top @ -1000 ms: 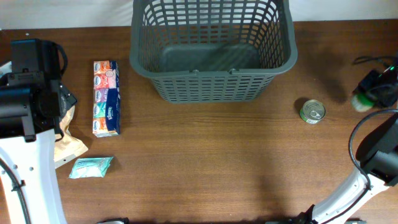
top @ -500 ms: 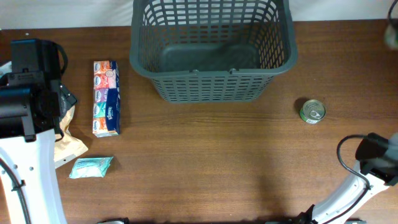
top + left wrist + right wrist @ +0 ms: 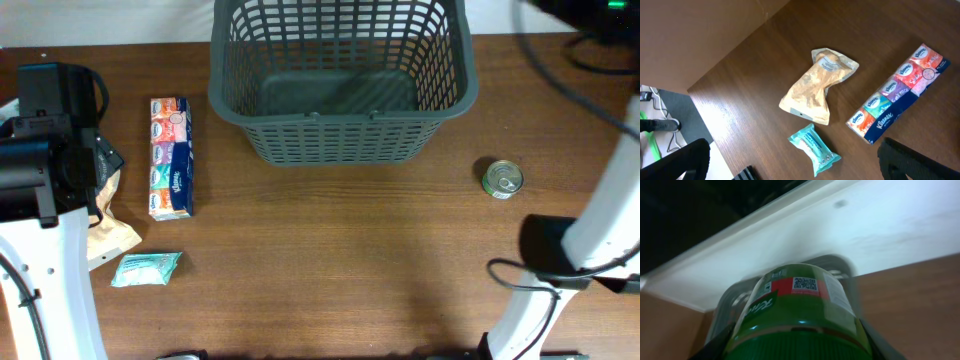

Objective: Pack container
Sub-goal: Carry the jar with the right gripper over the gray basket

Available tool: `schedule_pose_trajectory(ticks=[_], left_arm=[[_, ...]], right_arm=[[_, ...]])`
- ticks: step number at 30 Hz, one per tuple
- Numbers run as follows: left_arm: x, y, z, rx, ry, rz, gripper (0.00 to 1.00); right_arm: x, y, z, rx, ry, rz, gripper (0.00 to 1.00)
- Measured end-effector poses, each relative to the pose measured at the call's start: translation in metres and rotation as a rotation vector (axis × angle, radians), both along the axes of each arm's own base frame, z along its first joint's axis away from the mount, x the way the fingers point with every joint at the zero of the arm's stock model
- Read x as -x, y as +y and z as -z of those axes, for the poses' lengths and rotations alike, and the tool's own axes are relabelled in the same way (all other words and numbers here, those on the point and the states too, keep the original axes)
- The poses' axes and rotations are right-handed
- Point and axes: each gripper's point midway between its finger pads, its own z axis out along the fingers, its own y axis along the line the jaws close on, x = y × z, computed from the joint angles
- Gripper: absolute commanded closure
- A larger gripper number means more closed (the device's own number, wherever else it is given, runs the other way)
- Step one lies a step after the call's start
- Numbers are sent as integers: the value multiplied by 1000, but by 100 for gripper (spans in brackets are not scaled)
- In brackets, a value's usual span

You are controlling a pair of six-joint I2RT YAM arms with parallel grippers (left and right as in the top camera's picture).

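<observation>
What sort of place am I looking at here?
Likely a robotics lab bench: two robot arms flank a wooden table holding a grey lattice basket, a tin can and a Kleenex tissue pack.

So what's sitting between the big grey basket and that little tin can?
Nothing. In the overhead view, only bare wooden table lies between the container and the tin can.

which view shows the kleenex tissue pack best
The left wrist view: the tissue pack fills more of the frame, its Kleenex print legible. Overhead shows it whole but small, left of the container. The right wrist view, filled by a green jar, lacks it.
</observation>
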Motion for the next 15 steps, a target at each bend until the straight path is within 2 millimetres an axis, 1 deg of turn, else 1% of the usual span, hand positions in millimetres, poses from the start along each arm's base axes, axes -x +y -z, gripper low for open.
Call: schedule_pose_trajectory(ticks=[3, 5, 7, 10, 12, 15], left_arm=[[0, 0, 0, 0, 0, 0, 0], [0, 0, 0, 0, 0, 0, 0], [0, 0, 0, 0, 0, 0, 0], [0, 0, 0, 0, 0, 0, 1], [0, 0, 0, 0, 0, 0, 0], [0, 0, 0, 0, 0, 0, 0]], right_arm=[[-9, 37, 6, 66, -7, -30, 96], [-16, 59, 17, 114, 8, -42, 96], [-24, 76, 34, 158, 38, -54, 96], [-37, 96, 68, 206, 109, -74, 96], [-47, 102, 92, 233, 157, -80, 96], [-60, 104, 137, 268, 252, -82, 96]])
